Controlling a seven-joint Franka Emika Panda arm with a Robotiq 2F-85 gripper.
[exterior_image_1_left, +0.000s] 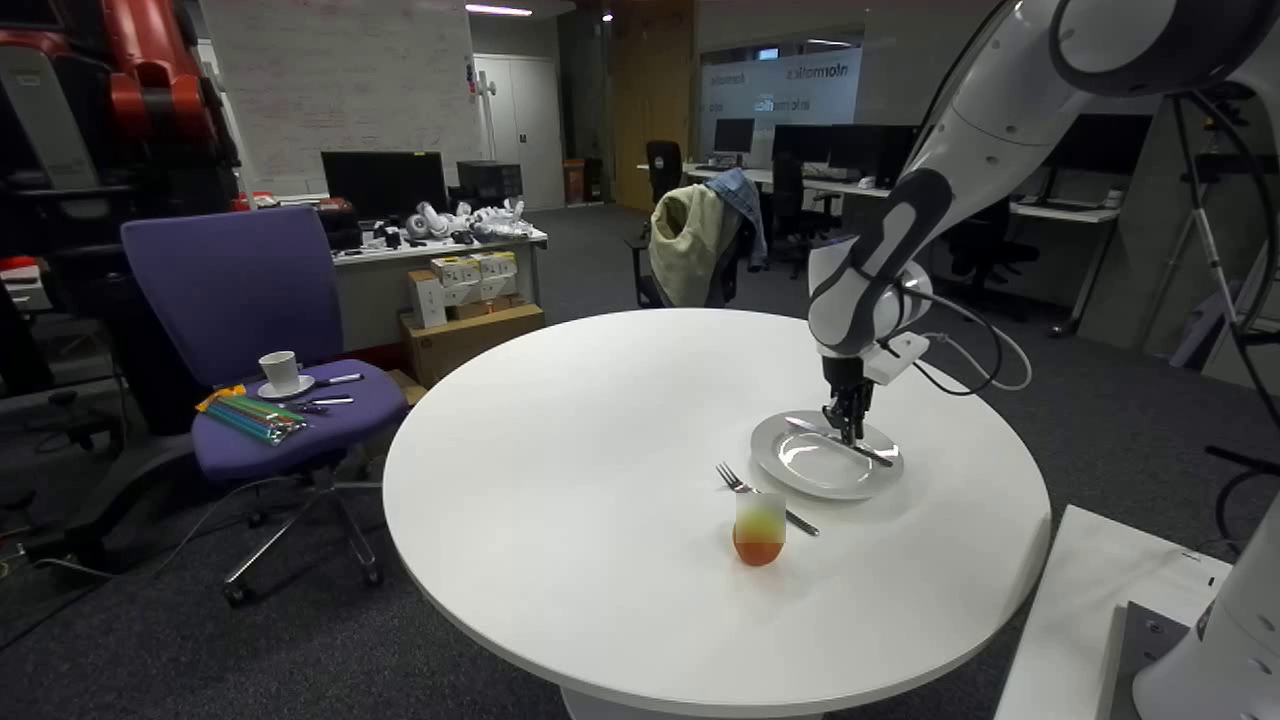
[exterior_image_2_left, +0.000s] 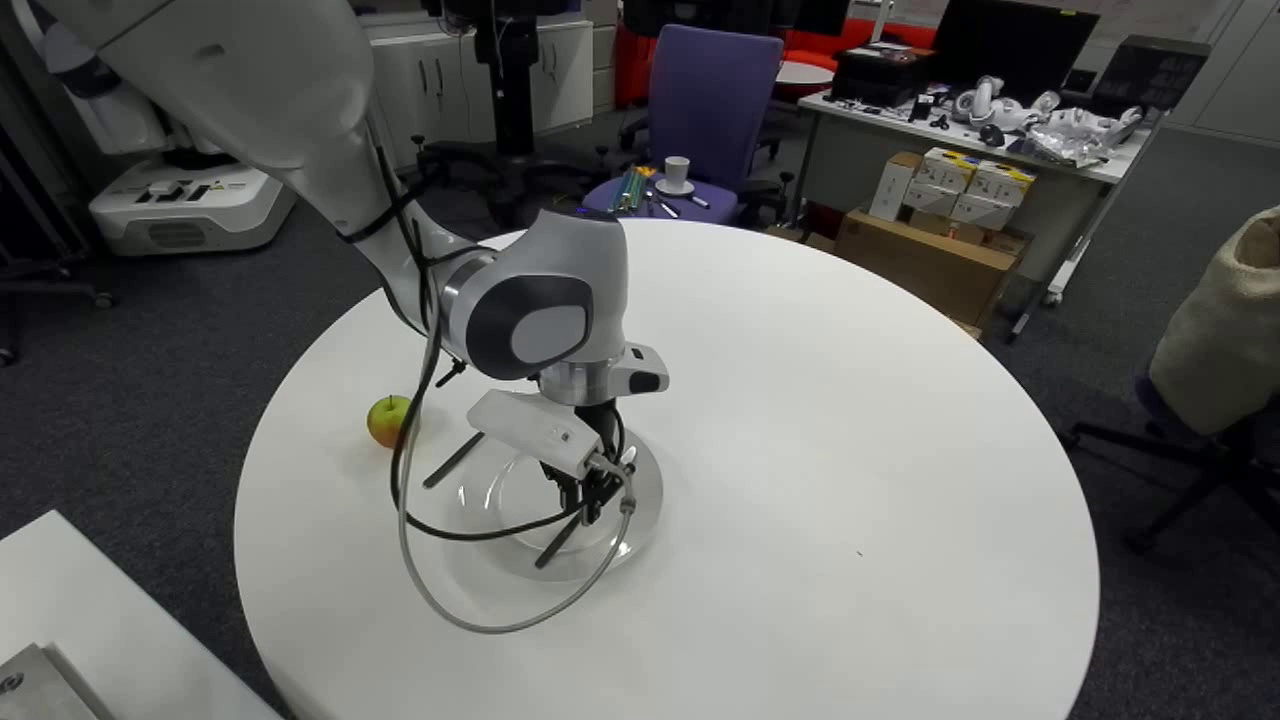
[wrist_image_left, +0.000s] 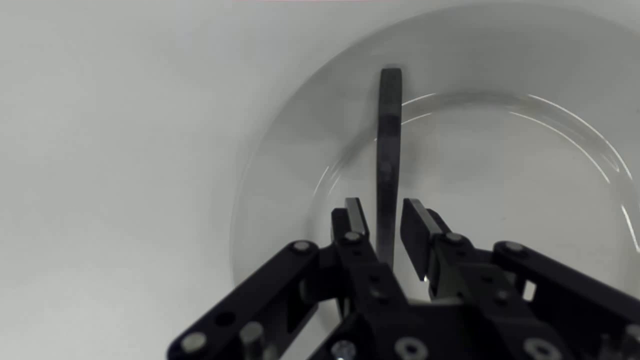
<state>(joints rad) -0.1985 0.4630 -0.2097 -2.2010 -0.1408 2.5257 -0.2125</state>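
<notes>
My gripper (exterior_image_1_left: 850, 436) points down over a white plate (exterior_image_1_left: 800, 480) in both exterior views. A knife with a dark handle (exterior_image_1_left: 872, 455) lies across the plate. In the wrist view the two fingers (wrist_image_left: 382, 202) stand apart on either side of the knife (wrist_image_left: 389, 135), with a gap on each side; the knife's lower end is hidden behind the gripper. The plate (wrist_image_left: 280, 165) fills much of that view. A fork (exterior_image_1_left: 738, 483) lies on the table beside the plate. A red and yellow-green apple (exterior_image_2_left: 388, 421) sits near the fork; its top is blurred over in an exterior view (exterior_image_1_left: 758, 552).
The round white table (exterior_image_1_left: 560, 450) carries these things. A purple chair (exterior_image_1_left: 235, 290) holds a white cup (exterior_image_1_left: 281, 372) on a saucer, cutlery and a colourful packet (exterior_image_1_left: 250, 415). Cables (exterior_image_2_left: 500, 630) loop from the wrist over the plate. A white side table (exterior_image_1_left: 1110, 570) stands by the arm's base.
</notes>
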